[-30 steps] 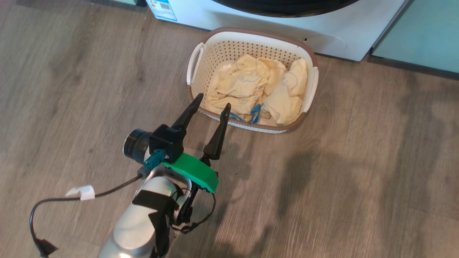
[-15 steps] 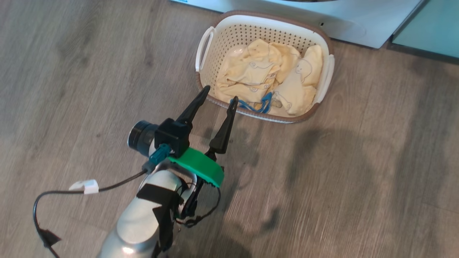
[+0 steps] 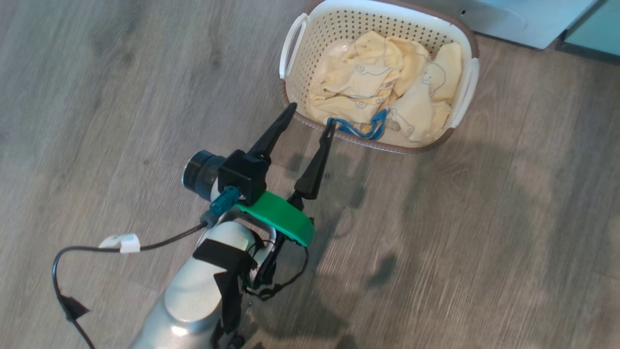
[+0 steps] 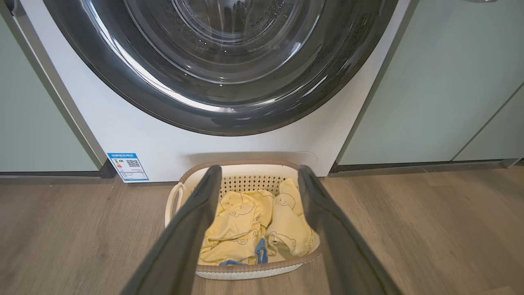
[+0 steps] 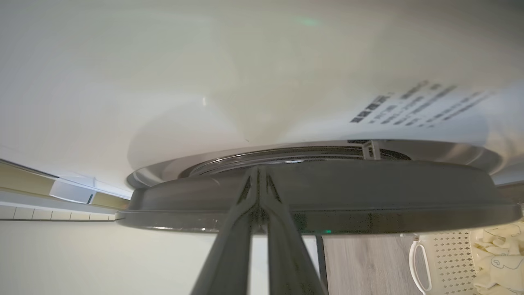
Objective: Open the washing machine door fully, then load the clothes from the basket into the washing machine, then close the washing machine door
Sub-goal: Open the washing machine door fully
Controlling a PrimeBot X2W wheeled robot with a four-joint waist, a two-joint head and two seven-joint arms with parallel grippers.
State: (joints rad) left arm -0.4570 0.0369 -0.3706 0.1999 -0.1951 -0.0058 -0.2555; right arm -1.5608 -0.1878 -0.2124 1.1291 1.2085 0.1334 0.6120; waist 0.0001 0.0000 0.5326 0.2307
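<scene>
Change noted: head camera has swung, so the whole view is shifted. Item: small cream-white perforated plastic basket with brown rim (image 3: 339,22), just ahead of the left tool (image 3: 310,113), now higher and further right in frame. Item: large white front-loading washing machine (image 3: 508,19), beyond the tool, reduced to one corner.

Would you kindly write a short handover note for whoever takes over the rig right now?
Grippers: left gripper open and empty, fingertips in the air above and short of the basket; right gripper shut, tips at the washing machine door's black rim.
Things: clothes in the basket, on the floor before the washing machine.
Done: nothing loaded; door partly open.
Left: open door fully, load clothes, close door.
</scene>
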